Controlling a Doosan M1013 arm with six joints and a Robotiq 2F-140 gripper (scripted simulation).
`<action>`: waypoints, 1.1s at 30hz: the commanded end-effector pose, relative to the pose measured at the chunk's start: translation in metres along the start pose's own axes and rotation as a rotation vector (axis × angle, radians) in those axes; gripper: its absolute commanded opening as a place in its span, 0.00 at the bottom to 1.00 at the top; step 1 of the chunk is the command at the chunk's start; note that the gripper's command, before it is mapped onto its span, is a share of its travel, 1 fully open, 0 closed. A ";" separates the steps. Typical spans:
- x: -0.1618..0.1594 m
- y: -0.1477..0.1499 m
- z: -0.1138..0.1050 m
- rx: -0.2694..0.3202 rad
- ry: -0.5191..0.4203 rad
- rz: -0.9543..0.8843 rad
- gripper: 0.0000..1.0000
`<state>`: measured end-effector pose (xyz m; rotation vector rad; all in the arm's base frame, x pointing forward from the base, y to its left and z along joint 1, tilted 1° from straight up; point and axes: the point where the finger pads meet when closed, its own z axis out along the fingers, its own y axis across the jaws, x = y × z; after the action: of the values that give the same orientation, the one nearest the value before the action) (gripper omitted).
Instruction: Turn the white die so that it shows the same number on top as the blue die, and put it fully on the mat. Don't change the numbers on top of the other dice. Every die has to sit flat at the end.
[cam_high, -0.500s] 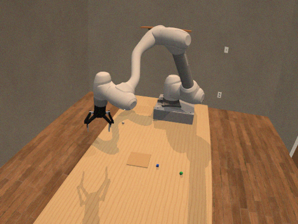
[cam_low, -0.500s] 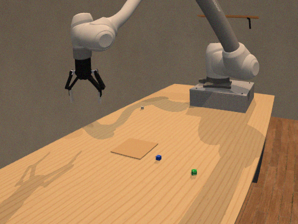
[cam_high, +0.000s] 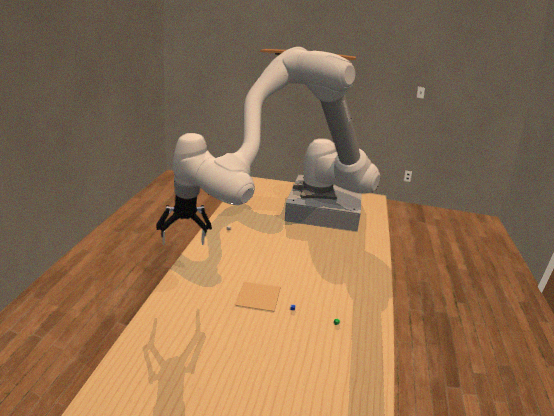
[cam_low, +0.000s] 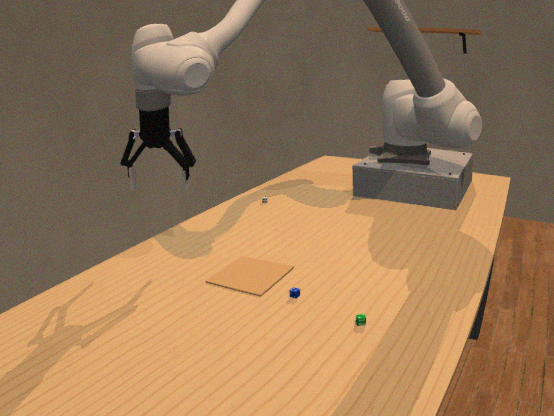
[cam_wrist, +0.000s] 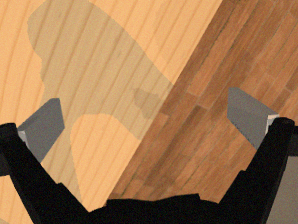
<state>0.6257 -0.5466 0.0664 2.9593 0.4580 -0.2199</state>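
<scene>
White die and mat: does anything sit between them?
No. In the exterior view, only bare, shadowed tabletop separates the white die from the mat.
</scene>
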 end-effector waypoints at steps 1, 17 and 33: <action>0.000 0.000 0.000 0.000 0.000 0.000 1.00; -0.206 -0.115 0.013 0.104 0.093 0.303 1.00; -0.299 -0.226 0.029 0.150 0.146 0.511 1.00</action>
<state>0.2712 -0.4245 0.0613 3.1222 -0.3189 0.0196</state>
